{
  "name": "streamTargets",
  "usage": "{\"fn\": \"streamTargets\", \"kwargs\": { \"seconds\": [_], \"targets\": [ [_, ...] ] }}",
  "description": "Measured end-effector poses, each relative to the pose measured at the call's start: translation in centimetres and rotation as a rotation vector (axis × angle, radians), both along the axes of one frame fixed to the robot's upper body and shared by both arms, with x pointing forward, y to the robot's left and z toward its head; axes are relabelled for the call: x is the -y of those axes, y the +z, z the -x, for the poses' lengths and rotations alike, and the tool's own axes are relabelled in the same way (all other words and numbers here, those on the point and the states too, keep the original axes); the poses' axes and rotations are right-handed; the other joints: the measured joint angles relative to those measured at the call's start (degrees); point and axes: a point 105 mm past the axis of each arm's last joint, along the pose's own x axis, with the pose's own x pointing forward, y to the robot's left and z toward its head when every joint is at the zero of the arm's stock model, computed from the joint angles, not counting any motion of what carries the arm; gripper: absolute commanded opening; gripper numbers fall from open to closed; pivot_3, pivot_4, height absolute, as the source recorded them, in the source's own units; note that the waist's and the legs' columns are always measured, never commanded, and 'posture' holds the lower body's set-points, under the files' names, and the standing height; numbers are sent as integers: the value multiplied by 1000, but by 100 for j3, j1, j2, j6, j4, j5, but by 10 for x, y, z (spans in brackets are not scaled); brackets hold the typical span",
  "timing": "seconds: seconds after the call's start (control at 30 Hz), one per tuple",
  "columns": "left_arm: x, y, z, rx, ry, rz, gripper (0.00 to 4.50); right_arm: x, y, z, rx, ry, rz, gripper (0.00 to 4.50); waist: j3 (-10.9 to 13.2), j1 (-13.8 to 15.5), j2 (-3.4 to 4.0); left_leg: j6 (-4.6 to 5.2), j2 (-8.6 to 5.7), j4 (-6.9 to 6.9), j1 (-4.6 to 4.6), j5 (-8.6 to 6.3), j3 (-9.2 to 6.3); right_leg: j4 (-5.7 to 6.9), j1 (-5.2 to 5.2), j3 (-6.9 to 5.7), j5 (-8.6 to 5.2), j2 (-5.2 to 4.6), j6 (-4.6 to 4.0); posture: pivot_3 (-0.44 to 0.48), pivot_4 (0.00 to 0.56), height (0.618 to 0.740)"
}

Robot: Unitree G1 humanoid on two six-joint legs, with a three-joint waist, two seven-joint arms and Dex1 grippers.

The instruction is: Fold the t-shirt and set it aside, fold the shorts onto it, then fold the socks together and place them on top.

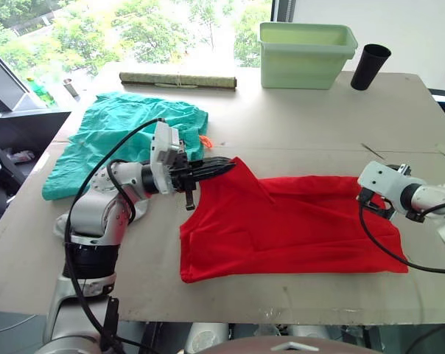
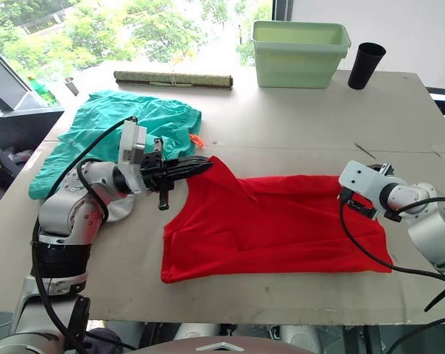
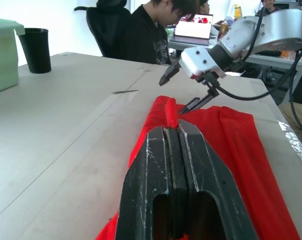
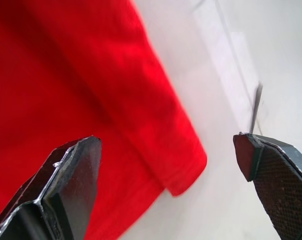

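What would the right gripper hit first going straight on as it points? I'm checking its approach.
Likely the t-shirt: the open right gripper points at its corner edge, bare table just beside it.

— What is the left arm doing?
— It is reaching inward across the table, elbow bent, and the left gripper (image 1: pixel 226 167) is pinching a raised corner of the t-shirt (image 1: pixel 296 221), fingers pressed together.
— And the right?
— The right gripper (image 4: pixel 173 150) is hovering over the shirt's far end, its fingers (image 4: pixel 71 175) standing wide apart, holding nothing.
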Motion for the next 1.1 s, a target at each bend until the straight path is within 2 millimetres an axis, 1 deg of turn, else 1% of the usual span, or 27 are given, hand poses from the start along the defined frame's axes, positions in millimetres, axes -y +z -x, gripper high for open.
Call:
{"fn": "streamTargets", "kwargs": {
  "seconds": [0.07, 0.23, 0.3, 0.37, 0.43, 0.57, 0.77, 0.83, 0.87, 0.9, 0.93, 1.1],
  "targets": [
    [2, 1, -1, -3, 11, 18, 61, 0, -2, 2, -25, 3, 1, 4500, 0, 0, 0, 0, 0, 0, 1, 0, 0, 0, 0, 0, 0, 0, 0, 0, 150, 740],
    [1, 0, -6, -20, 60, 36, 61, 8, -3, 3, -35, -33, 34, 4500, 0, 1, 0, 0, 0, 0, 1, 0, 1, 0, 0, 0, 0, 0, 0, 0, 150, 740],
    [0, 2, -9, -29, 86, 62, 61, 11, -3, 2, -30, -57, 35, 4500, 0, 1, 1, 0, 0, 1, 1, 0, 1, 0, 0, 0, 0, 0, 0, 0, 150, 740],
    [-3, 5, -18, -57, 146, 127, 61, 12, 1, -3, -10, -112, -16, 4500, 1, 1, 1, -1, 0, 1, 1, 1, 1, 1, 0, 0, 0, 0, 0, 0, 150, 740],
    [-4, 8, -22, -69, 172, 153, 61, 13, 2, -4, -8, -126, -21, 4500, 1, 1, 1, -1, 1, 1, 1, 1, 1, 0, 0, 0, 0, 0, 0, 0, 150, 740],
    [-9, 11, -27, -91, 224, 200, 61, 17, 3, -5, -2, -145, -15, 4500, 1, 2, 1, -1, 0, 0, 0, 1, 1, -2, 0, 0, 0, -1, 0, 0, 150, 740],
    [-6, 10, -30, -119, 246, 242, 61, 24, 7, -14, 21, -166, -15, 4500, 1, -1, 1, -3, 0, 0, 2, 2, 3, 0, 0, 0, 0, 0, 0, 0, 150, 740],
    [-6, 9, -31, -123, 257, 247, 0, 24, 5, -15, 14, -167, -23, 3931, 1, -1, 1, -4, 0, 0, 1, 2, 3, -1, 0, 0, 0, 0, 1, 0, 150, 740],
    [-5, 9, -31, -124, 257, 249, 0, 23, 4, -15, 12, -165, -24, 3733, 1, -1, 1, -4, 0, 0, 1, 2, 4, -1, 0, 0, 0, 0, 1, 0, 150, 740],
    [-5, 9, -31, -125, 259, 253, 0, 22, 3, -15, 6, -157, -26, 3234, 1, 0, 2, -4, 0, 0, 1, 2, 4, -1, 0, 0, 0, 0, 1, 0, 150, 740],
    [-4, 10, -31, -124, 260, 257, 0, 21, 2, -15, -1, -152, -27, 2858, 1, 1, 2, -4, 0, 0, 1, 2, 4, -1, 0, 0, 0, 0, 1, 0, 150, 740],
    [-3, 11, -31, -122, 263, 263, 0, 18, -2, -14, -24, -138, -33, 2858, 1, -1, 2, -5, 0, 0, 2, 3, 4, -1, 0, 0, 0, 0, 1, 0, 150, 740]
  ]
}}
